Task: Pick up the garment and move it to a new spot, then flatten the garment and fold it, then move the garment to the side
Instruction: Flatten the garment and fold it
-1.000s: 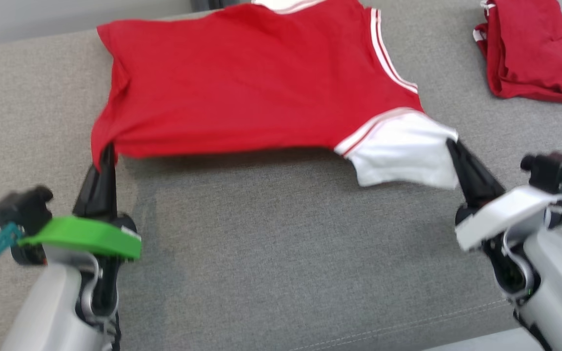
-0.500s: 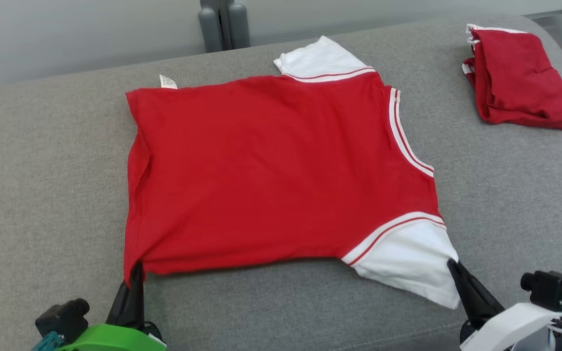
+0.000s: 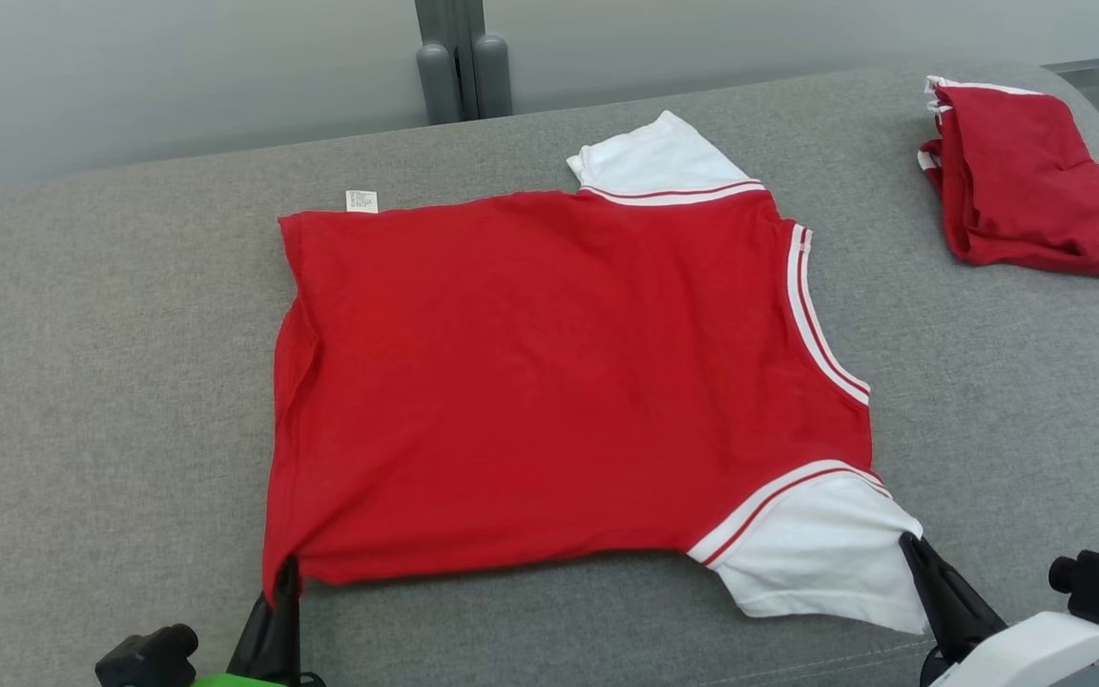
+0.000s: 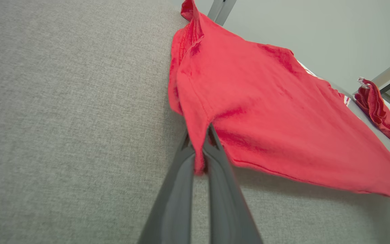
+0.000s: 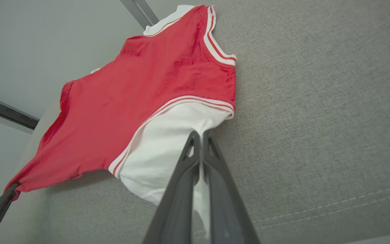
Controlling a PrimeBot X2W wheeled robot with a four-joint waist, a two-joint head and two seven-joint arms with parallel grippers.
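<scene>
- Fingers (image 3: 268, 634) of your left gripper (image 3: 286, 574) come up from the bottom edge of the head view, clenched on the near-left corner of the shirt (image 3: 549, 382). In the left wrist view you see red cloth pinched between them.
- Your right gripper (image 3: 908, 546) is at the lower right, fingers pressed together on the edge of the near white sleeve (image 3: 817, 558). White cloth runs down between them in the right wrist view.
- Between the two grips the shirt's near edge is raised off the grey cushion (image 3: 101, 401), with shadow under it.
- The rest of the shirt lies spread on the cushion, with the red body in the middle. The neckline, trimmed in white and red stripes, faces your right.
- The shirt's left side has a narrow fold along the edge.
- The far white sleeve (image 3: 650, 157) lies flat on the cushion at the shirt's far side.
- A small white label (image 3: 362, 200) sticks out at the far-left corner.
- A folded red pile (image 3: 1036, 181) sits at the far right of the cushion, well apart from the shirt.
- Two grey posts (image 3: 459, 72) stand behind the cushion's far edge, against a pale wall (image 3: 177, 76).
</scene>
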